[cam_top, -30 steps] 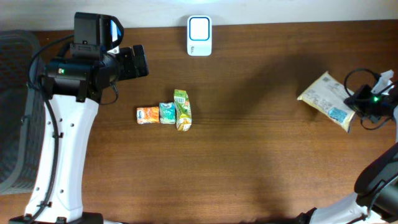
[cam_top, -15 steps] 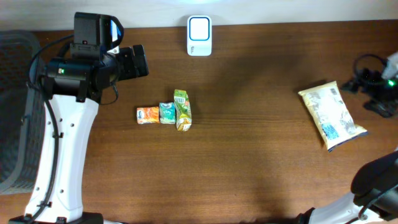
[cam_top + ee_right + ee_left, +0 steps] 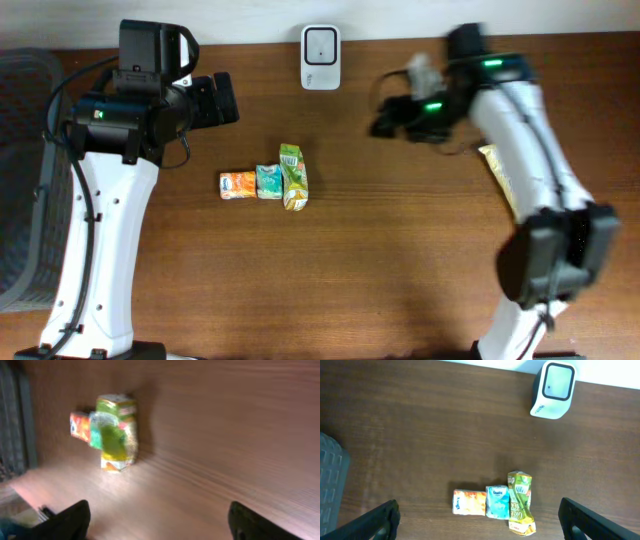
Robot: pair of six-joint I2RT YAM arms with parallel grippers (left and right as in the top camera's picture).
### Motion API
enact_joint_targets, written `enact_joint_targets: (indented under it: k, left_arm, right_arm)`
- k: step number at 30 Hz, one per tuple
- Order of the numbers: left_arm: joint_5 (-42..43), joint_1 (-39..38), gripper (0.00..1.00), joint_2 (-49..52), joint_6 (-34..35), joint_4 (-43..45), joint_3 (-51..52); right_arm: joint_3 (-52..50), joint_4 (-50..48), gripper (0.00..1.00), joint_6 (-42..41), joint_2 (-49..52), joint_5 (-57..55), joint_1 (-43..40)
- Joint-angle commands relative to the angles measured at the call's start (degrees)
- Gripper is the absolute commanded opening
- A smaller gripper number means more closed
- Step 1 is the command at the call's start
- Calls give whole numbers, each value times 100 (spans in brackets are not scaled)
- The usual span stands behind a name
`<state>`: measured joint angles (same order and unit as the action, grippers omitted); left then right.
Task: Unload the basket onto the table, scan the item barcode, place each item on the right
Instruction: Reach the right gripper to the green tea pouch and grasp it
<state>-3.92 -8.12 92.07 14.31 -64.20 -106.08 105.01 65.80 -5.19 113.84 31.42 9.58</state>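
Right gripper [image 3: 384, 123] has dropped the bag [image 3: 497, 178] and swung in across the table. Its jaws are spread wide with nothing between them. The bag now lies behind it, half under the arm. Ahead of those jaws sit 3 packs [image 3: 262, 183] in a row, the green carton [image 3: 116, 430] nearest. I'd guess that's the next one for the scanner [image 3: 320, 43]. Left gripper [image 3: 480, 522] hangs wide apart too, empty, with the packs ahead of its gap.

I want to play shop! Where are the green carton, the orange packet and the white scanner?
green carton [image 3: 292, 175]: overhead view, middle of its top face.
orange packet [image 3: 237, 185]: overhead view, middle of the packet.
white scanner [image 3: 555, 384]: left wrist view, on its square window.
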Motion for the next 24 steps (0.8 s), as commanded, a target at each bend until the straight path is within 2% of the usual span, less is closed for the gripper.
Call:
enact_joint_targets:
  k: [1, 7, 14, 20, 22, 24]
  left_arm:
    - [-42, 4, 99, -70, -74, -2, -24]
    - [-44, 4, 99, -70, -72, -2, -24]
    - [-44, 4, 99, -70, -72, -2, -24]
    - [-44, 4, 99, -70, -72, -2, -24]
    - [-44, 4, 99, -70, -72, -2, -24]
    - [-44, 4, 99, -70, -72, 0, -24]
  right_arm:
    - [35, -490, 83, -514, 535, 50, 949]
    - [31, -1119, 81, -1314, 949, -562, 1880]
    - [-175, -1178, 80, -2087, 966, -2369, 2660]
    - [-1019, -1989, 80, -2212, 966, -2500, 2774]
    - [-1268, -2293, 75, -2236, 966, -2406, 2774]
    - [-1440, -2492, 53, -2240, 966, -2295, 2774]
